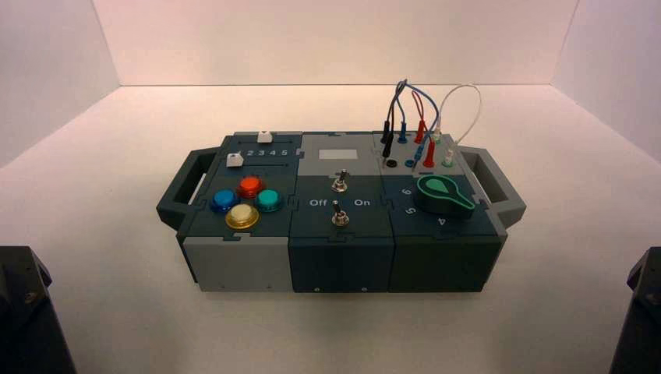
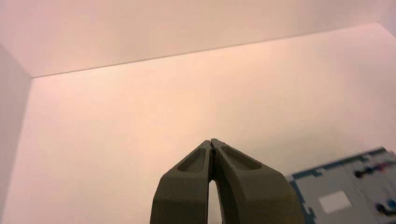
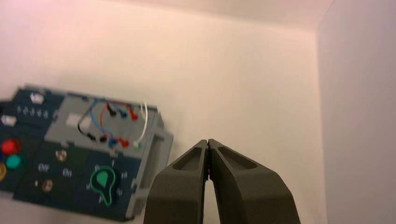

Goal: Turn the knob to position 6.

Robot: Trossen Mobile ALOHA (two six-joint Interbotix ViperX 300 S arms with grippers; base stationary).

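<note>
knob [image 1: 443, 194]: green teardrop dial on the dark teal panel at the box's right front corner; jaws come first in these notes, dial last.
left gripper [image 2: 212, 144]: fingertips pressed together, nothing between them; parked off the box's left side, only a grey corner of the box in its own view.
right gripper [image 3: 208, 144]: fingertips also pressed together, empty; hangs well off the box's right end, dial visible low in its view, apart from it.
box [image 1: 234, 265]: sits square on the white floor, handles at both ends; push buttons left, two toggle switches centre, wires at right rear behind the dial.
position 6 [image 1: 406, 192]: white digit on the curved scale, on the dial's left; 5 and 4 follow toward the front.
pointer: tip aims right and forward, away from the 6, as far as the high view tells.
handling, judged: rigid plastic, fixed on a shaft, likely some turning resistance; smooth flanks may slip.
where to hold, judged: spread the right jaws, straddle the narrowing sides near the round body, squeeze, rotate the wrist; stay clear of the wires.
</note>
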